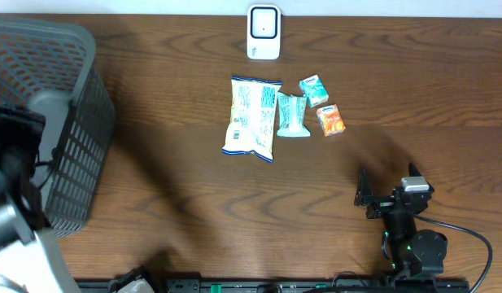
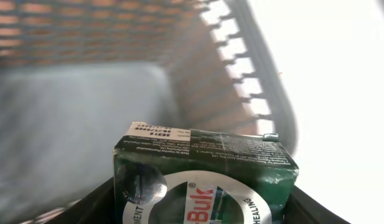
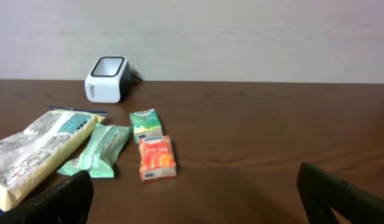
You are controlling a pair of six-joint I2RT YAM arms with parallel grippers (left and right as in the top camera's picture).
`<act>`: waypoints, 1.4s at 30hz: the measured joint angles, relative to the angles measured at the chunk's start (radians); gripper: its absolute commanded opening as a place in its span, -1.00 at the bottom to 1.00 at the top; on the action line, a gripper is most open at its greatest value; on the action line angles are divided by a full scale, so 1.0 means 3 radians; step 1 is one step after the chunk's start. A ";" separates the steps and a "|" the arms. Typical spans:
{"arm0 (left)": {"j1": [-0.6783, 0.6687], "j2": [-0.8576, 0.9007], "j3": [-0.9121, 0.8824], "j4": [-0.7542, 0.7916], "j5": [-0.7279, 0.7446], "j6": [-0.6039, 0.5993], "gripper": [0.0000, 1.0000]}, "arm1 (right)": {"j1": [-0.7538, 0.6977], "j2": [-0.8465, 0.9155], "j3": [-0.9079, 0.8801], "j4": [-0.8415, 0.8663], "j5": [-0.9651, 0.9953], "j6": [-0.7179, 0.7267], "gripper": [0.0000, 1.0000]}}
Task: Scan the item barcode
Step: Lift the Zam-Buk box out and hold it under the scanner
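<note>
While the left gripper (image 2: 201, 208) is half-closed on a green box (image 2: 204, 165), gripped by its sides between the fingers, the basket (image 2: 241, 68) lies straight ahead, probably where the box was picked up. Right gripper (image 3: 198, 196) is wide open and empty, with the scanner (image 3: 107, 78) far ahead-left.

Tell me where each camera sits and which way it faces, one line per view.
Overhead: above the table, looking straight down; right hand open, left arm by the basket.
Left wrist: on the left arm, facing into the basket; left hand holds a green box.
Right wrist: low, facing across the table at the scanner; its fingers frame the bottom.
Shared: overhead and right wrist both show scanner and snack bag.
</note>
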 measured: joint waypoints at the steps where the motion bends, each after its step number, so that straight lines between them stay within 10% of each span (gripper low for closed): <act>1: -0.0019 -0.0070 0.0001 0.0033 0.0088 -0.0014 0.23 | 0.0000 0.0000 0.0000 0.0001 0.0000 0.0000 0.99; 20: -0.1527 0.0229 0.0001 0.0183 0.1038 0.0028 0.23 | 0.0000 0.0000 0.0000 0.0001 0.0001 0.0000 0.99; 42: -0.3799 0.2522 0.0001 0.0980 0.1101 0.0254 0.22 | 0.0000 0.0000 0.0000 0.0001 0.0001 0.0000 0.99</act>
